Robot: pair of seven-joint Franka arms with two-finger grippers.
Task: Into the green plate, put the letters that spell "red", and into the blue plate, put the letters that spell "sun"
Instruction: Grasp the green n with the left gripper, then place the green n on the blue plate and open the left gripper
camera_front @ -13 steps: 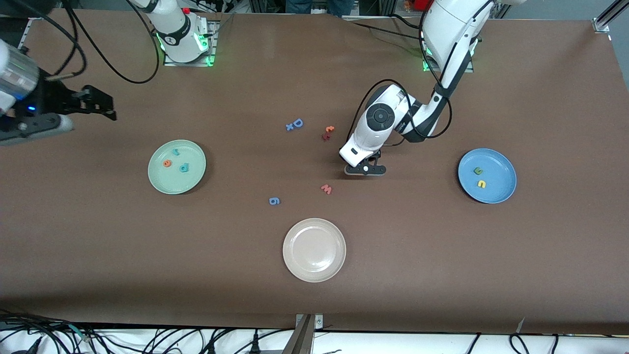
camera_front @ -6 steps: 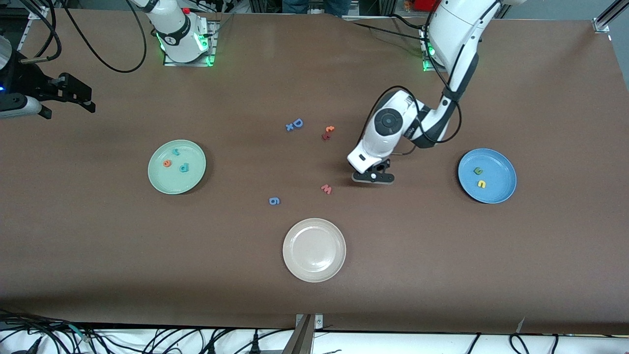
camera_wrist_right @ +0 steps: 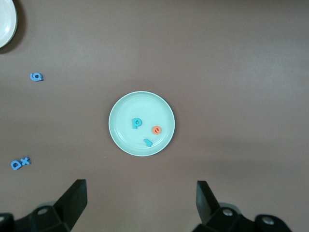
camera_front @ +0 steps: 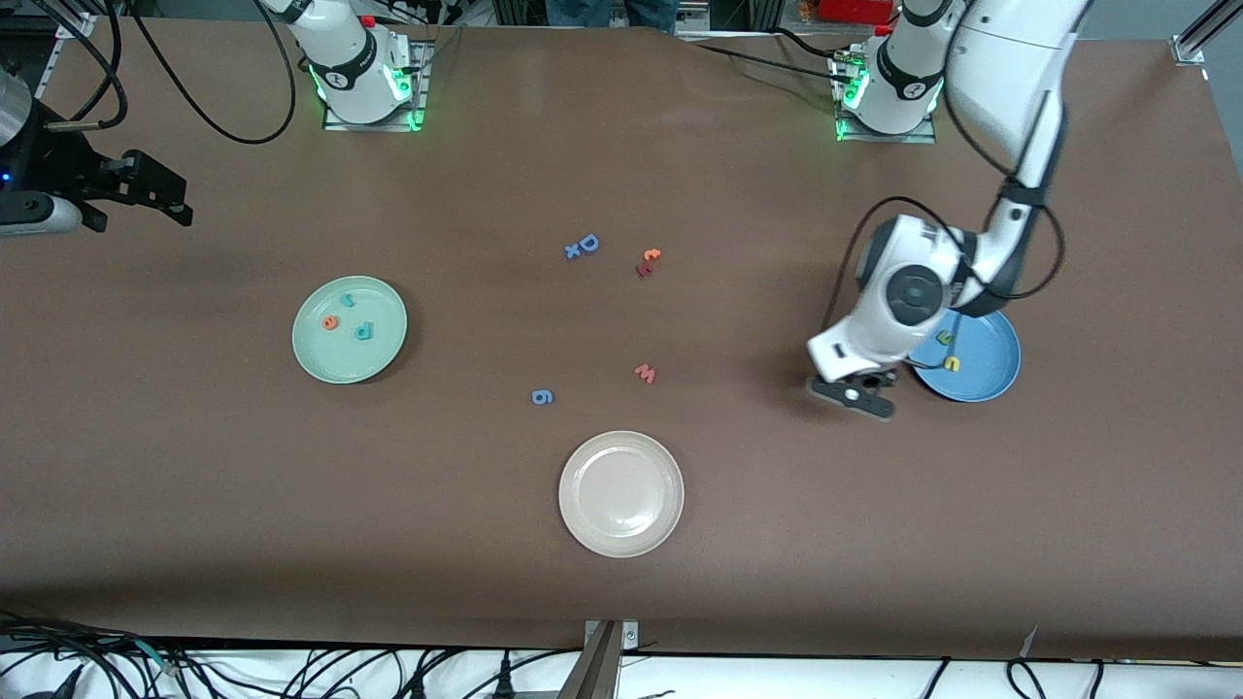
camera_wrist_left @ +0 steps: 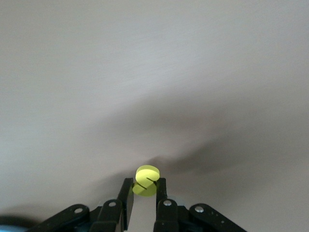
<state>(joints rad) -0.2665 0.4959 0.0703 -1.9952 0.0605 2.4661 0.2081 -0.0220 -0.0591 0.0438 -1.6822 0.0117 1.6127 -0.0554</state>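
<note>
Letters spelling "red": three tiny foam pieces, a teal "r" [camera_front: 347, 300], an orange "e" [camera_front: 330, 322] and a teal "d" [camera_front: 364, 332], all lying in the green plate [camera_front: 320, 359], a round pale mint dish toward the right arm's end of the table.

Right gripper [camera_front: 146, 189]: in the air near that end, jaws wide apart and empty; this arm waits.

Loose letters, mid-table: blue "x" [camera_front: 572, 251], blue "D" [camera_front: 588, 242], blue "g" [camera_front: 543, 396], orange "t" [camera_front: 652, 255], one dark red letter [camera_front: 643, 269], reddish "w" [camera_front: 646, 373].

Cream-white plate [camera_front: 583, 524]: one, nearest the front camera.

Left gripper [camera_front: 855, 396]: clamped on the yellow "s" [camera_wrist_left: 146, 180], now over the table just beside the blue plate [camera_front: 1000, 374]; a second ago it was down near the "w".

Blue plate holds two letters: green "u" [camera_front: 944, 337], yellow "n" [camera_front: 952, 363].

Plates: three.
</note>
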